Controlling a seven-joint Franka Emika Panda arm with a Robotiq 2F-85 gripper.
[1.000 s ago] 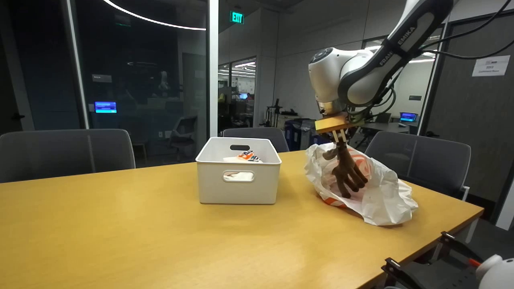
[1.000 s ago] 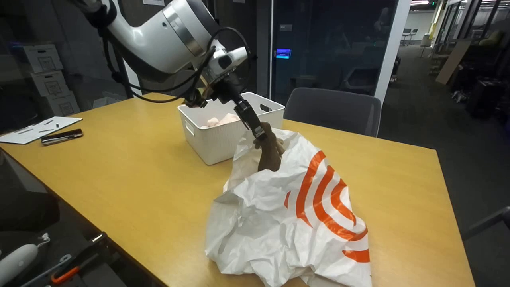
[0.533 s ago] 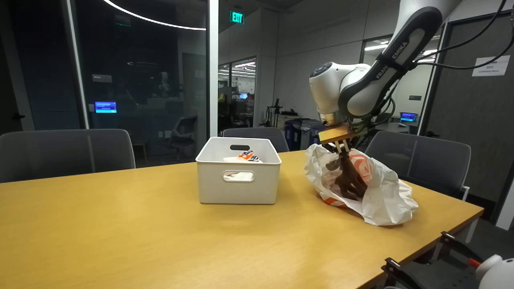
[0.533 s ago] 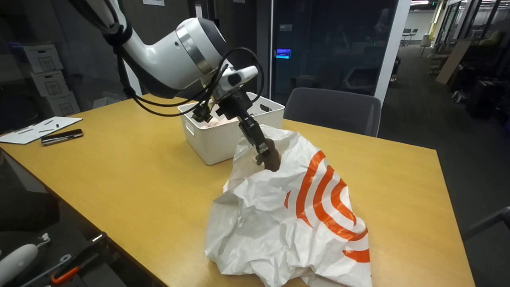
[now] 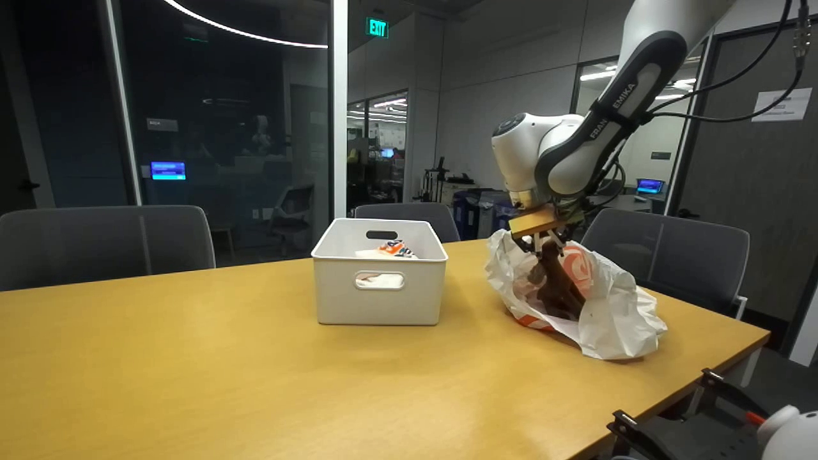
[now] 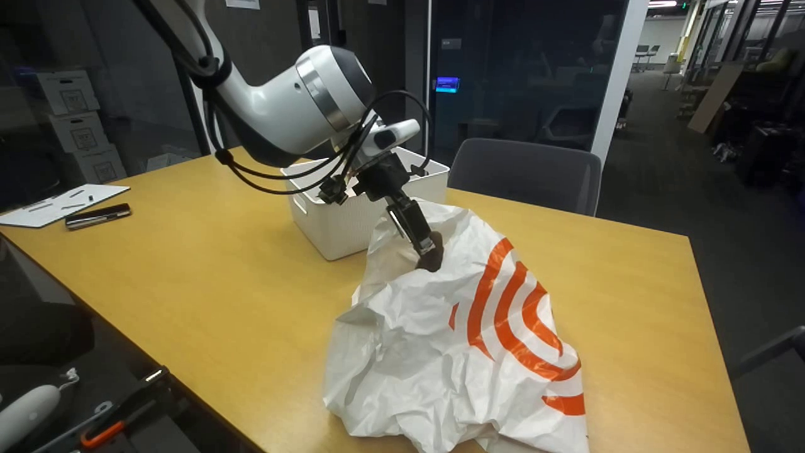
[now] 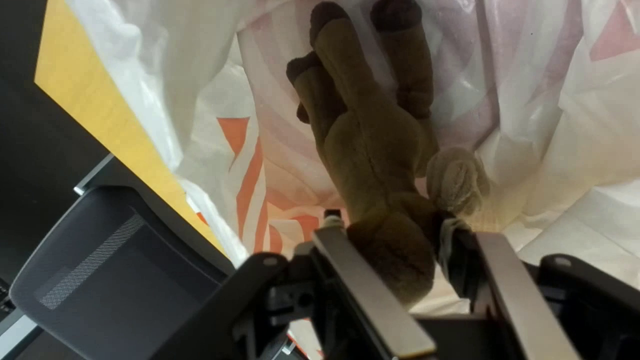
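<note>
A brown plush animal with dark-tipped legs lies partly inside the mouth of the white plastic bag; the plush shows in both exterior views (image 5: 560,291) (image 6: 433,259) and the wrist view (image 7: 372,140). The bag, with orange stripes, lies crumpled on the table (image 5: 617,319) (image 6: 415,352) (image 7: 590,170). My gripper is at the bag's mouth, pointing down (image 5: 549,250) (image 6: 427,245). In the wrist view its fingers are spread on either side of the plush's rounded end (image 7: 392,225). A gap shows by the left finger; the right finger is close to the plush, contact unclear.
A white bin (image 5: 379,306) (image 6: 336,229) stands beside the bag, with an orange-and-white packet (image 5: 396,248) inside. Grey chairs (image 5: 105,246) (image 6: 528,176) surround the wooden table (image 5: 211,358). A white sheet (image 6: 53,204) and a black object (image 6: 97,216) lie at the table's far side.
My gripper has lowered with the plush into the bag's mouth. Its fingers were close together on the plush and have now spread apart. The plush's legs are now deeper in the bag.
</note>
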